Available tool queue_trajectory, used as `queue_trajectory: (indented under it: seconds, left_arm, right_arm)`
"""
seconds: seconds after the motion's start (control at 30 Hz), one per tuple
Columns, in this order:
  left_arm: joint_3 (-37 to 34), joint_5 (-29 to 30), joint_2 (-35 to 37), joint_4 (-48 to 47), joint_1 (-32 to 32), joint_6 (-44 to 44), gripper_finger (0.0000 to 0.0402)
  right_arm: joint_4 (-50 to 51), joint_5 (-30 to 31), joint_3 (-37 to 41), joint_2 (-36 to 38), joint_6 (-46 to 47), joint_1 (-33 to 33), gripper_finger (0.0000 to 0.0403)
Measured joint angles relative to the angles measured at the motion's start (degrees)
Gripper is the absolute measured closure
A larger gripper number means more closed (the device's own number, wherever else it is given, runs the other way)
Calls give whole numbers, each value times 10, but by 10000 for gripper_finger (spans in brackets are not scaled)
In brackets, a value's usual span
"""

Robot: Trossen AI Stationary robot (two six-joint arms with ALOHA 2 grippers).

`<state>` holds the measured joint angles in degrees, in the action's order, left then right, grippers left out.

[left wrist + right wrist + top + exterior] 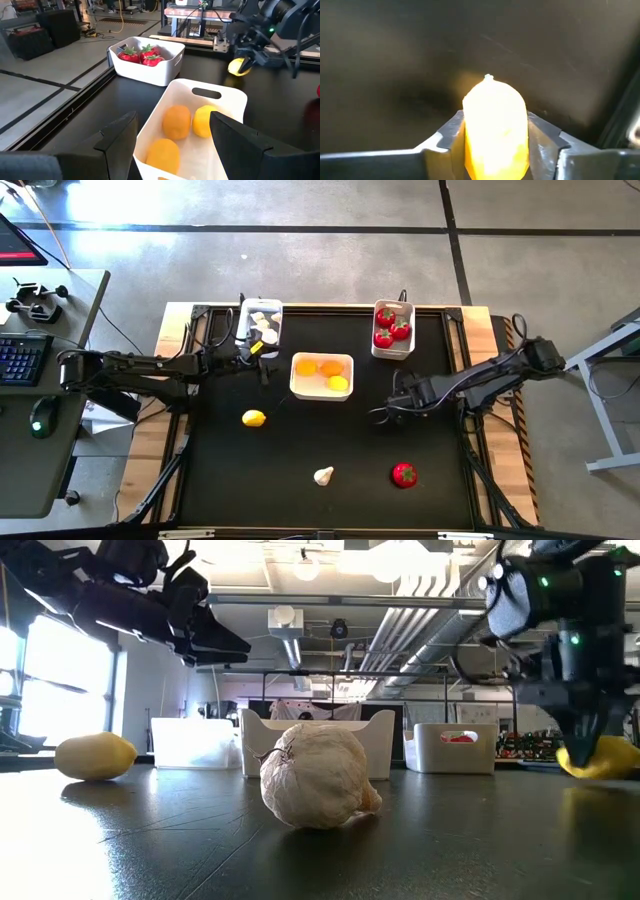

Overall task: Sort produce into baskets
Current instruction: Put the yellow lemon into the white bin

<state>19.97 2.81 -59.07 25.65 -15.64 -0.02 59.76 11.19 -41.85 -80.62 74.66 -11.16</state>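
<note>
Three white baskets stand at the far side: one with garlic bulbs (262,325), a wider one with lemons (322,376), one with red fruits (392,328). A loose lemon (254,418), a garlic bulb (323,476) and a red fruit (404,474) lie on the black table. My left gripper (262,368) is open and empty, above the table just left of the lemon basket (200,115). My right gripper (384,413) is right of that basket, shut on a yellow lemon (495,130), which the gripper hides in the high view. My right gripper pinches the lemon's two long sides (470,135) between its two fingers. The lemon's pointed tip (489,77) sticks out past the fingertips. The fingers come from above, pointing down (585,730). The lemon (598,758) sits low over the table; whether it is clear of it I cannot tell.
The table's raised frame edge runs along the far side behind the baskets (75,95). Bare black table lies between the baskets and the near loose pieces. A desk with a keyboard and mouse (30,370) stands left of the table.
</note>
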Motion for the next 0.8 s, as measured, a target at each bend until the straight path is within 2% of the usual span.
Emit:
queue_trajectory:
  seconds: [0.17,0.23,0.37,0.47,0.7,0.8]
  left_arm:
    - [-24,-5,0,43,7,-6,169]
    - [-39,-7,0,74,15,1,169]
    - [-63,-7,0,133,29,19,169]
    - [-64,-7,0,138,35,33,169]
    - [-64,-2,0,137,37,37,169]
    - [-64,-2,0,137,37,37,169]
  right_arm:
    - [1,34,-66,0,-95,3,267]
    - [-13,64,-97,0,-149,3,264]
    - [-77,128,-151,0,-264,3,264]
    - [-150,158,-179,-11,-352,8,263]
    - [-315,147,-241,-94,-561,45,263]
    - [-349,108,-278,-146,-625,69,263]
